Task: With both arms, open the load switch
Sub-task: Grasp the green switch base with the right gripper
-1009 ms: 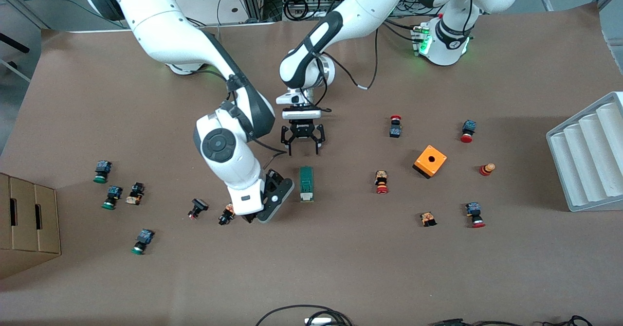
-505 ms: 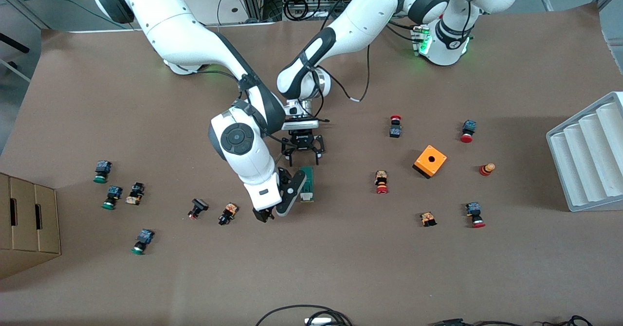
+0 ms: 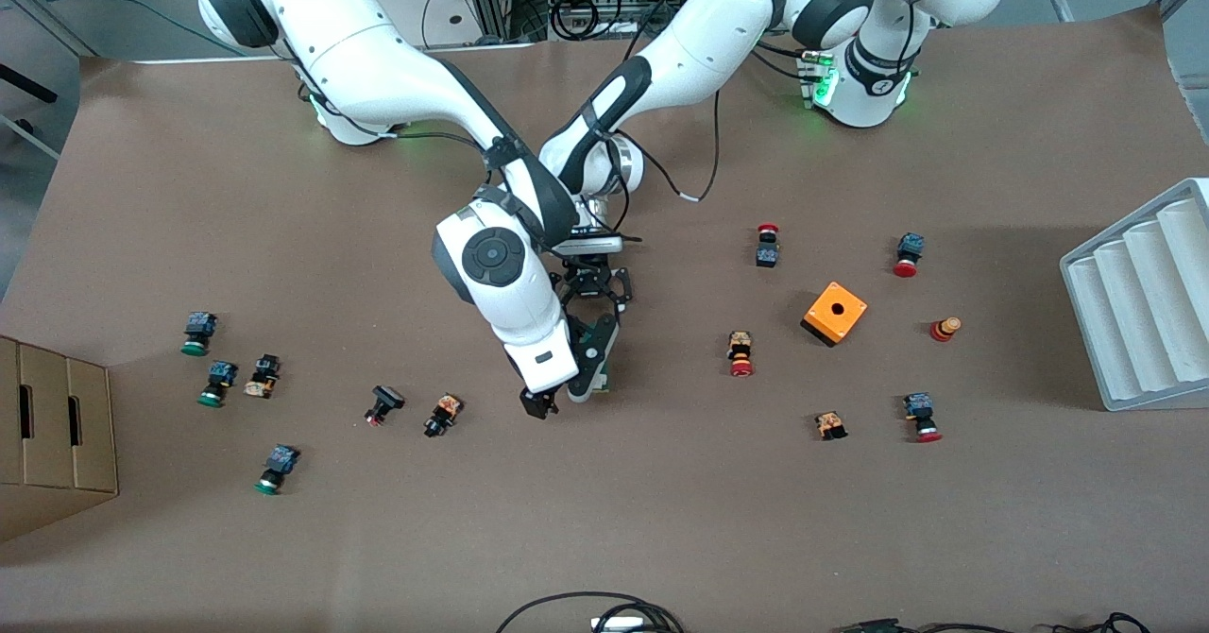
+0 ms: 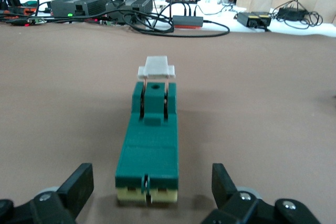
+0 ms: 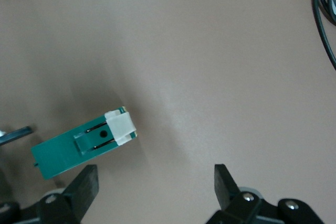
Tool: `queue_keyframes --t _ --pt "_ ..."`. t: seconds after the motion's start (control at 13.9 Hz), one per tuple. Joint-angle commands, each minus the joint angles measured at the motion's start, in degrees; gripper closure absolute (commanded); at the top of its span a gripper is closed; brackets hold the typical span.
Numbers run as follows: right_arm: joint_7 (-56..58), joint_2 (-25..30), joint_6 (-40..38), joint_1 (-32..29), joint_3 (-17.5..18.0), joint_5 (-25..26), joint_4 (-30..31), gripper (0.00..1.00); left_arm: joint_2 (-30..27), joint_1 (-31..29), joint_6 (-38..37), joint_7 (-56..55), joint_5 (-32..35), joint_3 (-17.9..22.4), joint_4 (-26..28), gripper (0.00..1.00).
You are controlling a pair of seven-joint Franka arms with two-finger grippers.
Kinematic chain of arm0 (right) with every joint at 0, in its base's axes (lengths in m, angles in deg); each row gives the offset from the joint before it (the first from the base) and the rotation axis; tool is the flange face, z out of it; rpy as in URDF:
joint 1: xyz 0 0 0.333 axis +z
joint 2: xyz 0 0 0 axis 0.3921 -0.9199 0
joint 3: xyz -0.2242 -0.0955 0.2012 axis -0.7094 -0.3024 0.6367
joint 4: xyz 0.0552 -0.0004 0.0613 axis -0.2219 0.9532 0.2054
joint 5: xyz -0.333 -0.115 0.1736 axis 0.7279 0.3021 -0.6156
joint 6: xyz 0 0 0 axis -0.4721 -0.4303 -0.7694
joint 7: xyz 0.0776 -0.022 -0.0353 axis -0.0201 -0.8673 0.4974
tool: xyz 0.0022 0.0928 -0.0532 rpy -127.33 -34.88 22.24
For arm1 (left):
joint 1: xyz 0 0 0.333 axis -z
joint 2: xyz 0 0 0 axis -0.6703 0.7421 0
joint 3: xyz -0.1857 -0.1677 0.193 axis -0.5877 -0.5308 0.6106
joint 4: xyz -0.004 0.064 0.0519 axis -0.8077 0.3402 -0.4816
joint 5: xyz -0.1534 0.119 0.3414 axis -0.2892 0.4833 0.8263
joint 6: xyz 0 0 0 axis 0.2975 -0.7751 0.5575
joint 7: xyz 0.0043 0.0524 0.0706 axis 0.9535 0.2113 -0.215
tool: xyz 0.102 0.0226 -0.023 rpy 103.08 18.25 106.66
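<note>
- Green load switch (image 3: 602, 357) is seen lying flat on the brown tabletop (image 3: 661, 520) near its middle, white sliding piece (image 4: 156, 68) at the end nearer the front camera.
- Left end effector (image 3: 593, 304) is positioned low at the switch's end nearest the robot bases; its fingers (image 4: 77, 183) are spread wide and flank that end of the body without touching it — nothing is gripped.
- Right end effector (image 3: 559, 392) is placed over the tabletop just beside the switch's white-piece end, toward the right arm's end of the tabletop; its fingers (image 5: 84, 183) are spread wide and nothing is held. In the right wrist view the switch (image 5: 84, 144) sits off to one side of the fingers, not between them.
- In the front view most of the switch is covered by the right arm's wrist; only a green strip is visible.
- Orange box with a hole (image 3: 835, 313) is seen well apart from the switch, toward the left arm's end.
- Red-capped push buttons (image 3: 740, 353) are scattered around the orange box; green-capped ones (image 3: 217, 383) are grouped toward the right arm's end.
- White ribbed tray (image 3: 1143, 298) is set at the edge by the left arm's end — cardboard box (image 3: 52, 430) at the edge by the right arm's end.
</note>
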Motion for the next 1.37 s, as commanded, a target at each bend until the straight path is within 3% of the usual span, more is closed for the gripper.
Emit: queue_keyframes --t 0.0,0.5,0.87,1.15,1.3 --pt "0.79 -2.01 0.95 0.74 -0.67 0.44 -1.64 0.02 0.66 -0.51 -0.54 -1.72 1.75 -0.30 -0.76 0.01" --pt "0.53 -2.71 -1.07 2.93 -0.67 0.35 -2.25 0.03 4.70 1.25 -5.37 -0.84 2.19 -0.38 -3.48 0.02" --pt "0.70 -4.47 -9.67 3.81 -0.67 0.35 -7.87 0.03 5.92 1.86 -5.63 -1.28 2.19 -0.38 -3.48 0.02" --pt "0.70 -4.56 -12.24 3.99 -0.58 0.35 -8.14 0.02 5.93 2.04 -5.81 -1.28 2.19 -0.38 -3.57 0.18" --pt "1.84 -5.60 -12.15 3.99 -0.58 0.35 -9.01 0.02 5.84 1.95 -5.81 -1.46 2.19 -0.38 -3.57 0.33"
